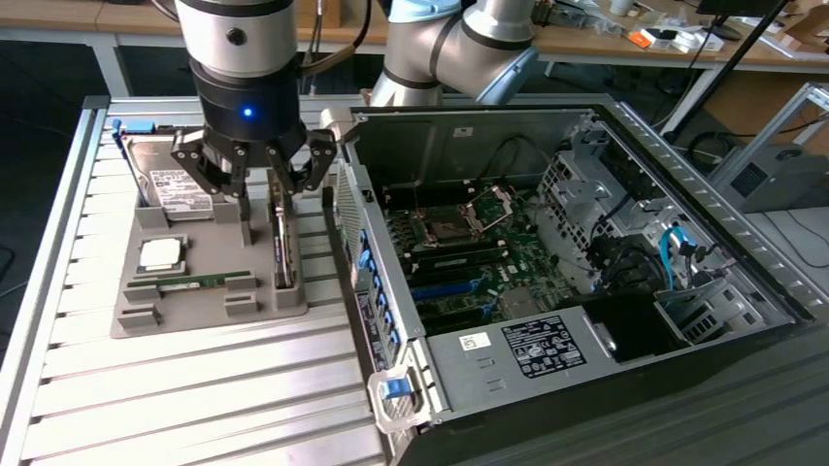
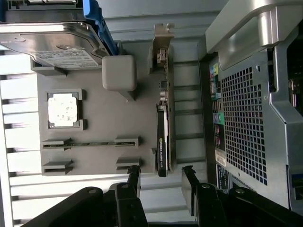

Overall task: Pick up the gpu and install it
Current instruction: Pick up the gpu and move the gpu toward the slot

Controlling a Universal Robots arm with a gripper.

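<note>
One robot arm hangs its pincer point(image 1: 259, 180) over a grey tray point(image 1: 194, 306) on a slatted metal counter point(image 1: 194, 408). Its jaws stand wide apart and hold nothing. The gpu point(image 1: 281, 243) stands on its long edge in a slot along the side of the tray nearest the open computer case point(image 1: 453, 126). It is below the pincer and not yet touched. A hard drive point(image 1: 175, 184) rests in the tray nearby, towards the exterior view's left.

Several things could go wrong. The card is thin and upright, so a finger coming down off-centre could land on its top edge or tip it in the slot. A grip on so narrow a board could slip or twist. The case wall is close, so the outer finger could strike it.
</note>
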